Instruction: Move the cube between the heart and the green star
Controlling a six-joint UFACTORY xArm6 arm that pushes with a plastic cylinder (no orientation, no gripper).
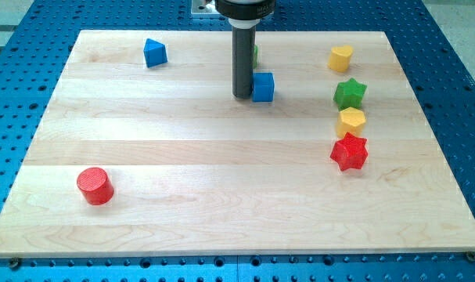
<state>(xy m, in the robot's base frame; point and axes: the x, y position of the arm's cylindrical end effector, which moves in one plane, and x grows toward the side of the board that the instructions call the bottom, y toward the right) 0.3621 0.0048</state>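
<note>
The blue cube (263,87) sits at the board's upper middle. My tip (242,95) rests on the board right against the cube's left side. The yellow heart (340,58) lies at the upper right. The green star (350,93) lies just below the heart, to the right of the cube. A gap of bare wood separates the cube from both.
A yellow hexagonal block (351,121) and a red star (349,152) sit below the green star. A blue wedge-like block (154,52) is at the upper left. A red cylinder (95,186) is at the lower left. A green block (254,55) peeks from behind the rod.
</note>
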